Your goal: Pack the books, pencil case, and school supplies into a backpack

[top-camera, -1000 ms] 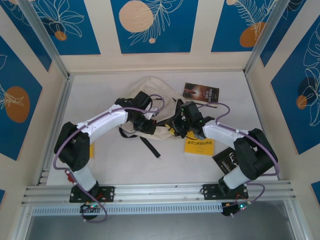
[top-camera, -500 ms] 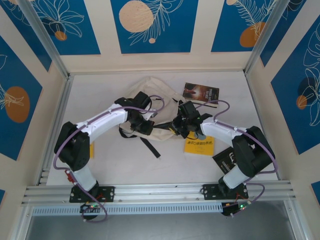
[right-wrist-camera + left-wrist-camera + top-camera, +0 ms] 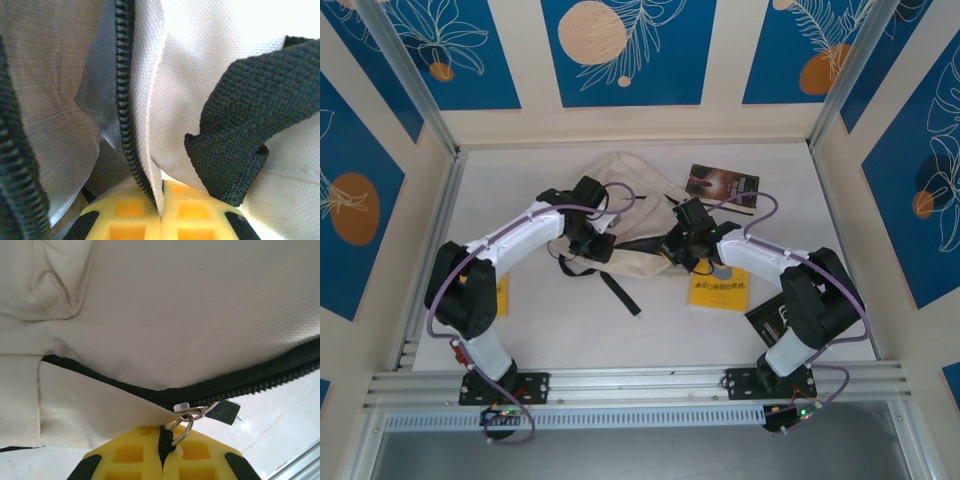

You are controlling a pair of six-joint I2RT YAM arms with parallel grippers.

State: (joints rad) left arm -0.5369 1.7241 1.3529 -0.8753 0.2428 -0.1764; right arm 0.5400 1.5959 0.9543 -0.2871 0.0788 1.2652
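**A:** From above, the backpack (image 3: 638, 212) lay at the table's (image 3: 550, 330) far middle. The left gripper (image 3: 592, 243) and right gripper (image 3: 677, 250) were on its near edge. The dark brown book (image 3: 722, 185), yellow book (image 3: 718, 291) and black book (image 3: 772, 320) lay outside it.

**B:** And the grips?

**A:** The overhead hid them. The left wrist showed that gripper clamped on the black zip pull (image 3: 161, 442). The right wrist showed its jaws pinched shut on cream fabric beside the zip teeth (image 3: 125, 125), with a black strap (image 3: 250, 125) alongside.

**B:** Then I'd hold the fabric taut and draw the pull along the teeth, not upward.
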